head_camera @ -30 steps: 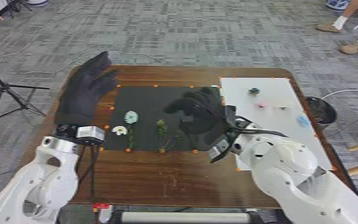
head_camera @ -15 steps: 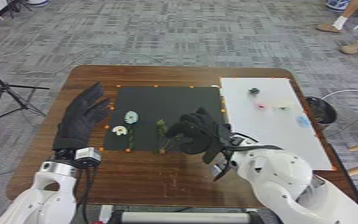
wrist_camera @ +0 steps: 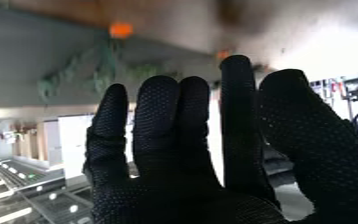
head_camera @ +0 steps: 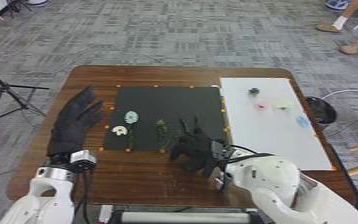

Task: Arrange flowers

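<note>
So, right hand (head_camera: 194, 152) is open: fingers straight, slightly fanned, pointing left, over the near right corner of the black mat (head_camera: 171, 97) and the strip of brown surface (head_camera: 149, 182) just in front of it. No grip on anything. Can't tell if it touches the mat. Right wrist view agrees: fingers extended, thumb out to the side, green stems blurred beyond them.

Nearest task item: green sprig (head_camera: 161, 131) on the mat, just left of the right hand, apart from its palm. Long axis runs near to far, roughly square to the mat's near edge; leafy top points away from the robot, stem end toward it, at about the near edge.

Next one left: pale blue flower (head_camera: 131, 117), about parallel to the sprig. Head at the far end, stem back toward the robot. White flower (head_camera: 119, 130) sits just beside that stem, on its left; can't tell its stem direction.

Left hand (head_camera: 70, 131) is left of the mat, above the surface, open, fingers out and pointing away from the robot.

Right side: white sheet (head_camera: 278, 145) beside the mat. On it, a dark blossom (head_camera: 254, 91) farthest out, then pink (head_camera: 262, 105) and pale green (head_camera: 283, 107) blossoms side by side, and a light blue blossom (head_camera: 302, 121) near the right edge. Black bin (head_camera: 321, 111) stands just off the surface's right side.
</note>
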You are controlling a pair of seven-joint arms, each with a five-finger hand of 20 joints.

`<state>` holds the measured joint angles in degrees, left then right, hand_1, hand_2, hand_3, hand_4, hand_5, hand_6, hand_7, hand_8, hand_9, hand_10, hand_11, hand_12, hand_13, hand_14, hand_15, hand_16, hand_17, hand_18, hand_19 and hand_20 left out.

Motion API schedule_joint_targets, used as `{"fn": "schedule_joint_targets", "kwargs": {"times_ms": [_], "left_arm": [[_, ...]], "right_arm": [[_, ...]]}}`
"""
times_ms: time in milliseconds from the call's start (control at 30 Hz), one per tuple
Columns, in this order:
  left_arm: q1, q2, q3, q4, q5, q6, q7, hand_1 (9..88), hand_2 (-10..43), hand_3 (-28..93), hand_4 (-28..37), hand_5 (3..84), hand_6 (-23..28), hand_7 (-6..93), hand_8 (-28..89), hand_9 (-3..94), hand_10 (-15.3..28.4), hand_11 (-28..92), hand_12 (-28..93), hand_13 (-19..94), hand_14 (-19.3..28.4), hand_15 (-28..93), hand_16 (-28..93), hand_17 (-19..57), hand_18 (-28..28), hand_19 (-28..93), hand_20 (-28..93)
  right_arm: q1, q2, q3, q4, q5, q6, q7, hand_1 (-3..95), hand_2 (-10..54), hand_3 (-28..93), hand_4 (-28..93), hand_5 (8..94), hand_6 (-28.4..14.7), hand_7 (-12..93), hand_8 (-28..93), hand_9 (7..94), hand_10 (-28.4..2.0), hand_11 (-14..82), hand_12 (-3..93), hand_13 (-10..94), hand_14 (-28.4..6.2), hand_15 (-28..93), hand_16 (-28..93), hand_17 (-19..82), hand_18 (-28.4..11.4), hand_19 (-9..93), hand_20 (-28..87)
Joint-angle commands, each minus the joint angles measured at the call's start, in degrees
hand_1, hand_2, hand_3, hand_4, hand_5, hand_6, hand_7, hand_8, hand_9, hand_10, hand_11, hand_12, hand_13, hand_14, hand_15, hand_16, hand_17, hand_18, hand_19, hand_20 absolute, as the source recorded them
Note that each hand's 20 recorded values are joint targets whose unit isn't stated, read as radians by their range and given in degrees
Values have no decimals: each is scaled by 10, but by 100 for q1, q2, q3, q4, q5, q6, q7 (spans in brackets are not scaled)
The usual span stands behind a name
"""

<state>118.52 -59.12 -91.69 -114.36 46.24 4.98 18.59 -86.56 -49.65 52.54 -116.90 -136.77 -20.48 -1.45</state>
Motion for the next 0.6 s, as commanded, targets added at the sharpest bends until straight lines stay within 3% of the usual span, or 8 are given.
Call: {"fn": "schedule_joint_targets", "kwargs": {"times_ms": [33,200,600], "left_arm": [[490,-153,-173,129,-270,332,-51,225,-62,655,-283,257,16,201,-105,223,100,119,203,193,134,178,70,-118,215,434,84],[563,-142,-225,170,-285,343,-100,226,-62,654,-283,256,16,202,-106,222,100,119,202,190,131,174,71,-118,214,433,84],[594,-160,-260,111,-219,278,-64,228,-60,652,-283,255,17,200,-104,218,99,115,204,187,130,174,74,-118,212,432,85]], "right_arm": [[43,-257,-173,62,-197,-28,-79,258,39,932,-168,475,49,265,-165,326,-161,661,529,326,-150,835,379,42,-218,672,491],[21,-258,-229,-18,-185,-106,-116,258,40,932,-168,475,49,263,-164,324,-161,660,529,324,-152,835,378,41,-218,672,491],[153,-397,-478,140,-342,-221,-179,258,39,932,-167,477,50,263,-165,324,-162,660,529,323,-151,836,377,39,-219,671,492]]}}
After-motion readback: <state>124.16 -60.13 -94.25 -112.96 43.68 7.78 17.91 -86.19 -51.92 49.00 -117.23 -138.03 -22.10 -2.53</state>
